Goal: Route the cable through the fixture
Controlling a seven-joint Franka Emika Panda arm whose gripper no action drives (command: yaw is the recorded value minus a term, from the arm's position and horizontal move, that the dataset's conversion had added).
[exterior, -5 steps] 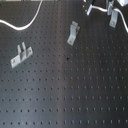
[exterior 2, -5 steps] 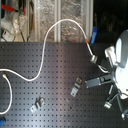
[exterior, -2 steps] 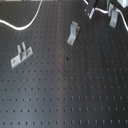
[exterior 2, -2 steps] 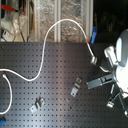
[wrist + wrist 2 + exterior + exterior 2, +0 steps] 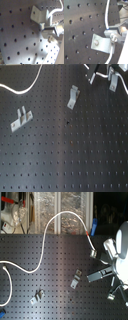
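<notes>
White and thin, the cable [image 5: 46, 234] is snaking loosely across the black perforated worktop [image 5: 60, 297] in the second exterior view, its far end reaching a metal bracket [image 5: 101, 44] [image 5: 94, 251] beside the claw. I cannot tell whether the claw is spread or pinching. Two more brackets [image 5: 73, 97] are standing apart on the worktop.

no readable text, labels, brands or numbers anywhere. the black perforated board [image 5: 75, 159] is plain in both exterior views, the metal bracket [image 5: 101, 43] shows bare metal in the second wrist view, the white cable [image 5: 47, 234] carries no marking. background clutter too blurred to read.
</notes>
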